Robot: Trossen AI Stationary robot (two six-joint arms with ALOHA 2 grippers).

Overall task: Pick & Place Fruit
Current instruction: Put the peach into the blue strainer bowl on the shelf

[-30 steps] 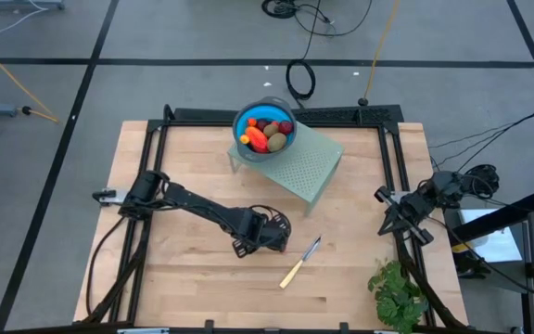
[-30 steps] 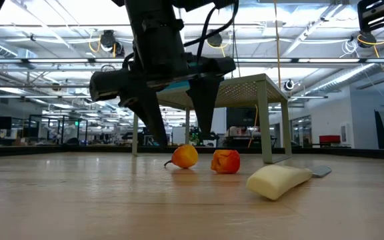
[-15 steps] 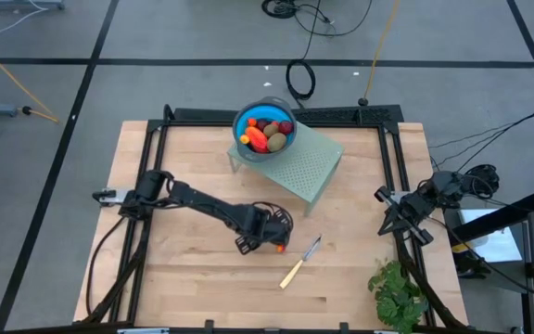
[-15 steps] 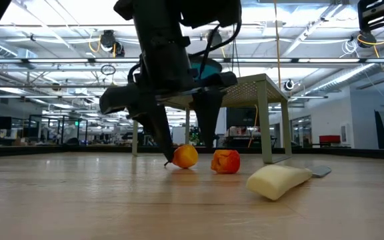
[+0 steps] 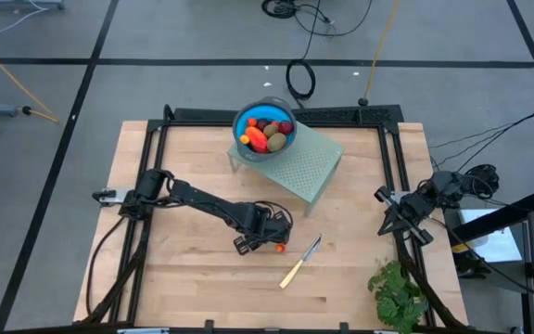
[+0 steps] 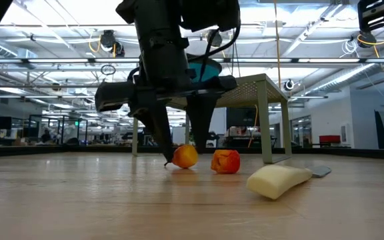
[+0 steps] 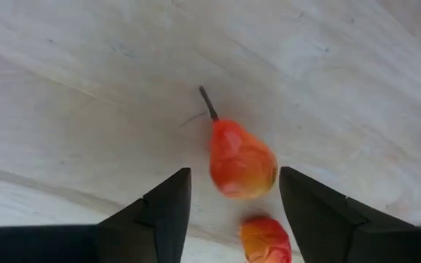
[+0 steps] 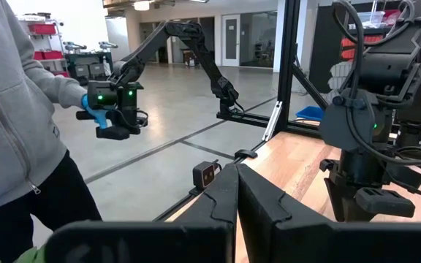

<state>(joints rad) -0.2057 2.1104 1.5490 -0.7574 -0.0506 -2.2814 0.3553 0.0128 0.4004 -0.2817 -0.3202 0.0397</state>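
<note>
At mid-table, left gripper [image 7: 229, 193] has dropped around the orange fruit [image 7: 241, 162], jaws open but narrowing, so grasp is imminent; right gripper [image 8: 236, 191] parked shut.

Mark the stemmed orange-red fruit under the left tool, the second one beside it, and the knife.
stemmed orange-red fruit [image 7: 241, 164], left wrist view, middle of its body
second orange-red fruit [image 6: 226, 161], low view, its centre
knife [image 5: 292, 273], high view, pale handle
</note>
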